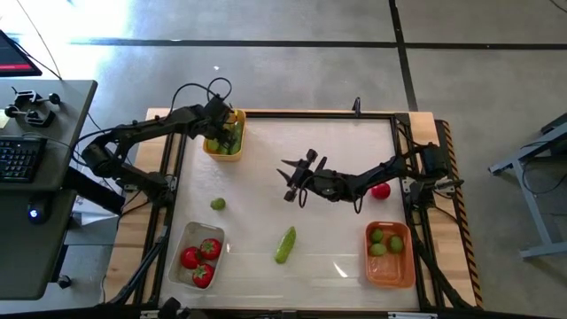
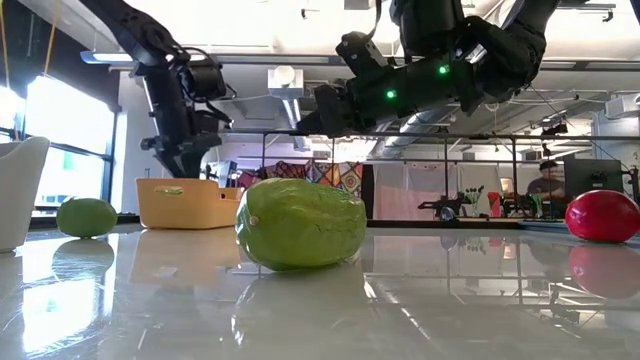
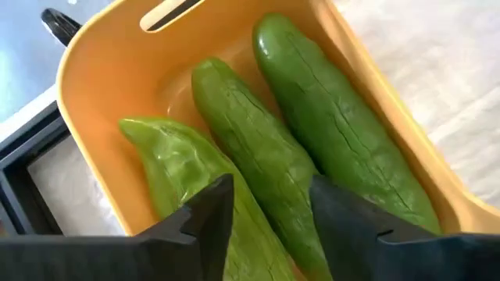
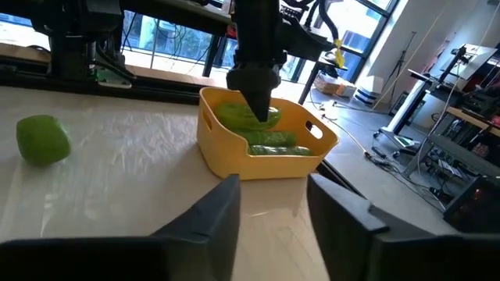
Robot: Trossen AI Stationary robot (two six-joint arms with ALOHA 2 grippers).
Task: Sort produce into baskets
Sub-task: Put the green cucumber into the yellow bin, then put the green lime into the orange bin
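Note:
The yellow-orange basket [image 1: 213, 147] stands at the far left and holds two green cucumbers [image 3: 328, 117] and a green pepper. My left gripper [image 3: 269, 195] is open and points down into it, its fingers on either side of the middle cucumber [image 3: 250, 133]; it also shows in the right wrist view [image 4: 254, 97]. My right gripper [image 1: 292, 182] is open and empty above the table's middle. A cucumber [image 1: 284, 245], a lime [image 1: 217, 204] and a tomato [image 1: 381, 190] lie loose on the table. The clear basket [image 1: 182, 275] holds three tomatoes; the darker orange basket [image 1: 394, 270] holds limes. My left gripper's fingers [image 3: 211, 215] stand from above over the middle cucumber, which lies in the basket among the others. I cannot tell whether they touch it.
The loose cucumber [image 2: 300, 222] lies near the front middle, end-on in the low view. The tomato [image 2: 603, 215] lies under my right arm near the right edge. A desk with a keyboard [image 1: 22, 159] stands left of the table.

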